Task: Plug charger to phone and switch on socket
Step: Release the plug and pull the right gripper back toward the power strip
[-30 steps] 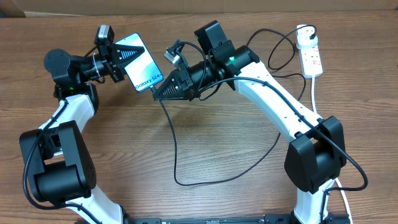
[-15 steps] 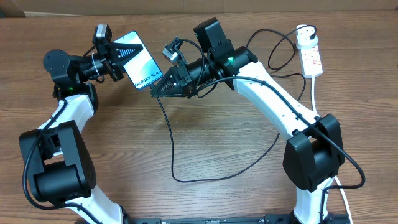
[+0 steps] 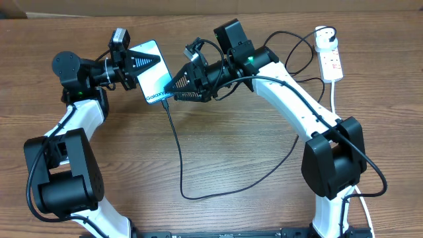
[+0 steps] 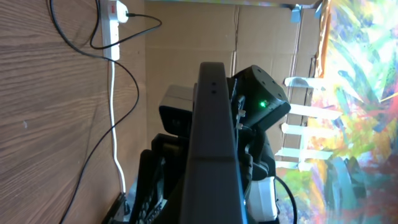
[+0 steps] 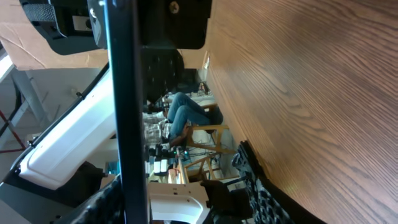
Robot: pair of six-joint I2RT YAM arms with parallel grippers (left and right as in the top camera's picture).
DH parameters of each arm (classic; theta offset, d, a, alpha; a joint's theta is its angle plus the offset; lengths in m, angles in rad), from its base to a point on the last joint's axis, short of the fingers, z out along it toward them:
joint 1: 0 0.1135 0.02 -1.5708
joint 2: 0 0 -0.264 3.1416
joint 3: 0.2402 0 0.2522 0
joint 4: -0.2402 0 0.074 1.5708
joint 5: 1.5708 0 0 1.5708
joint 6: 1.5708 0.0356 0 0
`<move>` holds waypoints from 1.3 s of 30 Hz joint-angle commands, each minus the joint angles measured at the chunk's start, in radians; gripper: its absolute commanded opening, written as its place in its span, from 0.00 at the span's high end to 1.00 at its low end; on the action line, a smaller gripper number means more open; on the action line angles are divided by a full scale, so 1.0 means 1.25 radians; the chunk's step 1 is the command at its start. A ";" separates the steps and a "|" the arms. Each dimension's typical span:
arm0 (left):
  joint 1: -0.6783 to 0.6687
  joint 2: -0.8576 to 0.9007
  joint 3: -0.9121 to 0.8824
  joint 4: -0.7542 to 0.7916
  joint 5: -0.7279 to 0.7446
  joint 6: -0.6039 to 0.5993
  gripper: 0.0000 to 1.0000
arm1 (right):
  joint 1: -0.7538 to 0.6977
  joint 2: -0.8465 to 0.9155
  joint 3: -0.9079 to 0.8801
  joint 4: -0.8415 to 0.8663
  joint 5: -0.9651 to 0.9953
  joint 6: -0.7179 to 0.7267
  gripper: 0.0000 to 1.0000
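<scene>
My left gripper (image 3: 134,64) is shut on the phone (image 3: 154,76) and holds it off the table, its light blue screen facing up. The left wrist view shows the phone (image 4: 214,137) edge-on. The charger (image 3: 178,155) runs from the phone's lower end, where its tip sits against the port, loops over the table and reaches the socket (image 3: 330,56) at the far right. My right gripper (image 3: 172,89) is open just beside that end of the phone. In the right wrist view the phone's dark edge (image 5: 127,112) stands between the spread fingers (image 5: 258,183).
The socket's white cord (image 3: 335,99) runs down the right side past the right arm's base. In the left wrist view the socket (image 4: 112,28) and its cord (image 4: 114,124) lie on the wooden table (image 3: 238,145). A cardboard wall stands behind the table.
My right gripper has opened and let go of the charger's tip, which stays at the phone's end. Both arms and the phone have shifted slightly to the right.
</scene>
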 commanded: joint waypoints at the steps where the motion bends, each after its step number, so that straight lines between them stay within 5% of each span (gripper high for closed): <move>1: 0.012 -0.006 0.014 0.005 0.012 0.008 0.96 | -0.023 0.005 0.003 -0.013 0.015 -0.055 0.38; 13: 0.010 -0.006 0.013 -0.001 0.016 0.150 0.96 | -0.134 -0.031 0.004 -0.063 0.049 -0.140 0.16; 23: -0.010 -0.006 0.013 -0.140 0.016 0.364 0.96 | -0.151 -0.031 0.004 -0.266 0.409 -0.247 0.11; 31: -0.027 -0.005 0.047 -0.145 0.005 0.365 0.96 | -0.151 -0.031 0.004 -0.304 0.464 -0.248 0.09; 39: -0.027 -0.005 0.165 -0.229 -0.130 0.330 0.96 | -0.152 -0.031 0.004 -0.315 0.464 -0.248 0.04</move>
